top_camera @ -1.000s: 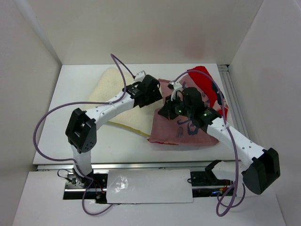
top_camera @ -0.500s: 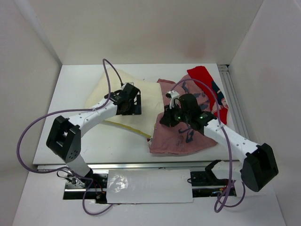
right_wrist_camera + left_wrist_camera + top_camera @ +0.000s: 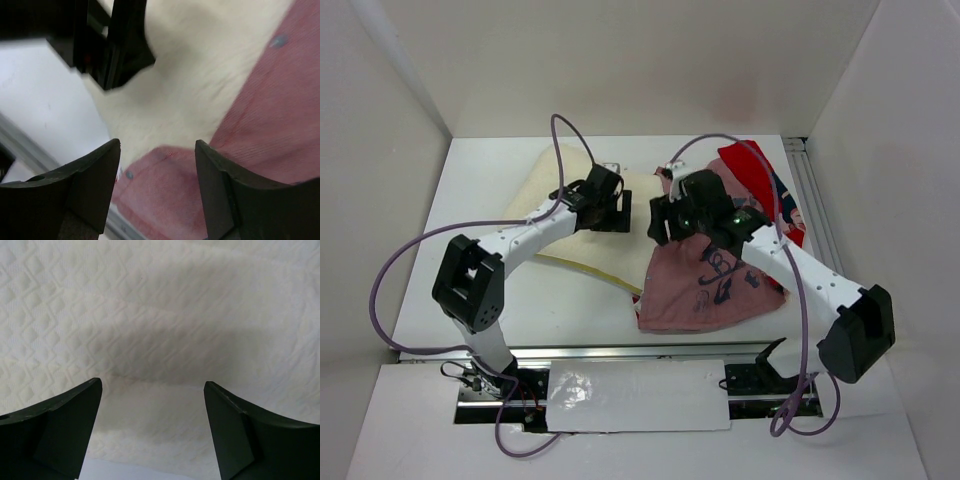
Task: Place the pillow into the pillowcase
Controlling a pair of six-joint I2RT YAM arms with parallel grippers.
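So the right end effector (image 3: 157,150) just let go. A second ago it was pinched shut down on the pink side of the pillowcase (image 3: 705,290). Now its fingers are spread and it's still at the case's left edge, right by the pillow (image 3: 548,180). Left end effector (image 3: 152,390) is spread too, over the pillow, gripping nothing. Pillow lies left of center on the table (image 3: 470,290), right end against the case, mostly outside. My read: regrip coming, stuffing's barely started.
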